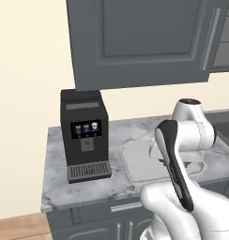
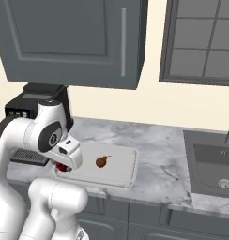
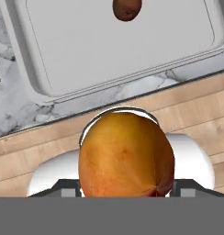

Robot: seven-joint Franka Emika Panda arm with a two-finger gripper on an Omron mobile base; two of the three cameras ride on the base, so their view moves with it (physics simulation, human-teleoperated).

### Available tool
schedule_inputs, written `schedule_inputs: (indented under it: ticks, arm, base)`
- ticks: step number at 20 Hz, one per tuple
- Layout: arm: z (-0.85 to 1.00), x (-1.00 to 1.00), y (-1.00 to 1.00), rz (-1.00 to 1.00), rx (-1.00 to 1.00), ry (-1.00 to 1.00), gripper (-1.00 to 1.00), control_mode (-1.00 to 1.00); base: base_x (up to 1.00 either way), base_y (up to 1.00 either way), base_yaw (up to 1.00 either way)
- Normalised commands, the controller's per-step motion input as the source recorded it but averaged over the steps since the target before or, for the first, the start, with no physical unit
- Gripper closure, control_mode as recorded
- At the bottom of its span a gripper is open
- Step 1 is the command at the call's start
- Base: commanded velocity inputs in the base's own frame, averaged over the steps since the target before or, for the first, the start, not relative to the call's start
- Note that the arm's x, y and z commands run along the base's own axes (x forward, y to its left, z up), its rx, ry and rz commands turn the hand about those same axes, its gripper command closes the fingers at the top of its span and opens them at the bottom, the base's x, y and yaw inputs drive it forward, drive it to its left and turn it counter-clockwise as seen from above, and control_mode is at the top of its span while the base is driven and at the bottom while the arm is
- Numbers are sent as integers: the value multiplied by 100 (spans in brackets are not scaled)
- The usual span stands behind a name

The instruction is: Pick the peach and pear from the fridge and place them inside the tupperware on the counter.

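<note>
One fruit is sitting in your hand (image 3: 126, 186) right now: the peach (image 3: 125, 153), orange with a yellower flank, is pinched between the fingers, which are standing only partly closed around its width. In the hand view it is blocking the fingertips themselves, so you are not seeing exactly where the pads are biting; I am judging the grip from the way the fruit is hanging there with nothing under it.

Beyond the peach, the wooden floor is showing directly below, then the front edge of the marbled bench (image 3: 22, 114), then the near rim of the tupperware (image 3: 36, 80). So the container is lying ahead of the hand, across the bench edge, and you are still needing to carry the peach forward over that rim before letting go. Its long side is running across your line of travel, which is giving you plenty of width to aim at.

Further in, the pear (image 2: 102, 161) is already resting inside the tupperware (image 2: 121, 176), well apart from the near rim.

From the right base camera, your hand (image 2: 63, 165) is hanging at the container's near left corner, with the peach (image 2: 62, 167) showing only as a red sliver under the wrist. From the left base camera, the arm is covering much of the tupperware (image 1: 135, 161), beside the coffee machine (image 1: 86, 136).
</note>
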Motion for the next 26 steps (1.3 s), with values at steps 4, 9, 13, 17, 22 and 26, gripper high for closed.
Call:
schedule_inputs:
  ticks: [4, 9, 13, 17, 22, 26]
  arm:
    - [-31, 54, 12, 0, 0, 0, 100, -100]
    - [-36, 53, 18, 0, 0, 0, 100, -100]
    - [-33, 58, 16, 0, 0, 0, 100, -100]
    - [-38, 51, 10, 0, 0, 0, 100, -100]
    - [-44, 44, 8, 0, 0, 0, 100, -100]
    - [-46, 42, 6, 0, 0, 2, 100, -100]
  base:
    - [0, 0, 0]
    - [0, 0, 0]
    - [0, 0, 0]
    - [0, 0, 0]
    - [0, 0, 0]
    - [0, 0, 0]
